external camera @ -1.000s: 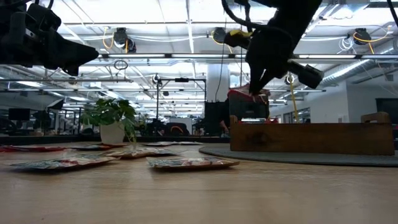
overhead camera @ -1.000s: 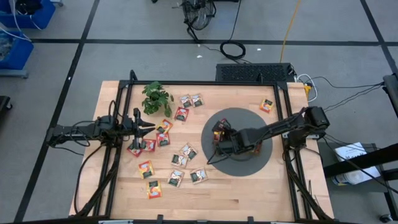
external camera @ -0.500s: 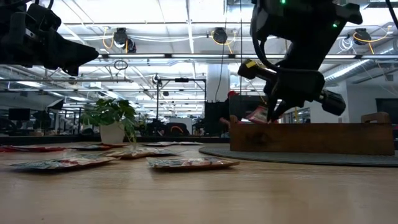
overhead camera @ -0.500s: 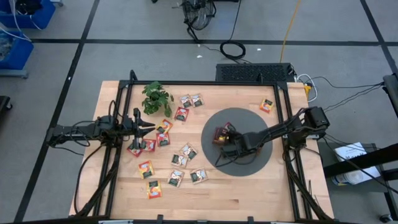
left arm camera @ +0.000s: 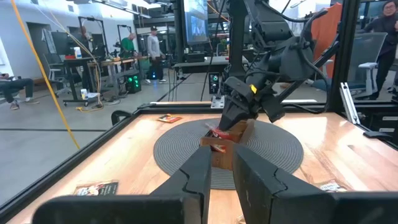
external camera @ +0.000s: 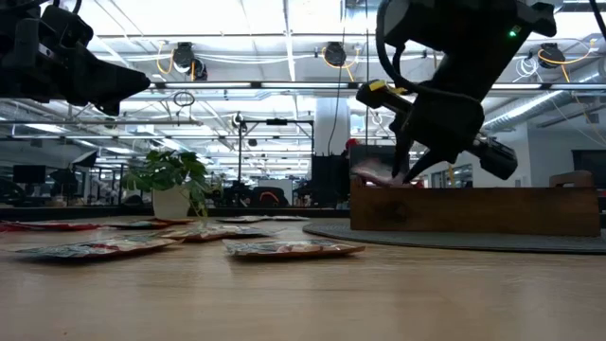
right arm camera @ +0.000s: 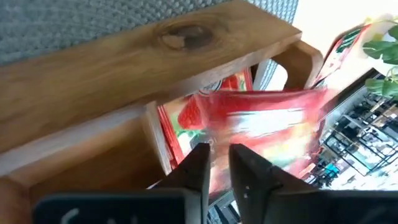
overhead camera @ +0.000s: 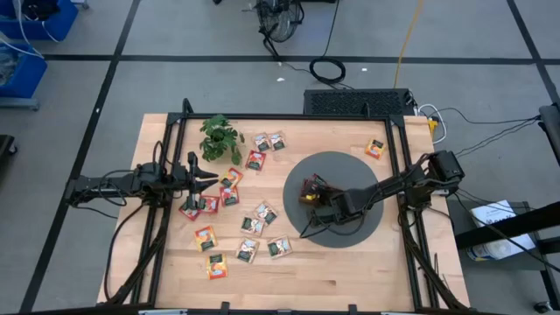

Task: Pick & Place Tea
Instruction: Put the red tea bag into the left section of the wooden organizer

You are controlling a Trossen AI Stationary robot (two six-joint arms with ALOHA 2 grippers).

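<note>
Hovering over the long brown wooden tray on the round grey ribbed mat, the right gripper has its fingers narrowly parted around a red square paper tea sachet at the tray's end compartment; whether it grips the sachet, I cannot tell. More red sachets stand inside that compartment. Loose sachets lie scattered at 9 o'clock of the mat. Left gripper waits near the leafy green plant, fingers narrow, holding nothing.
</note>
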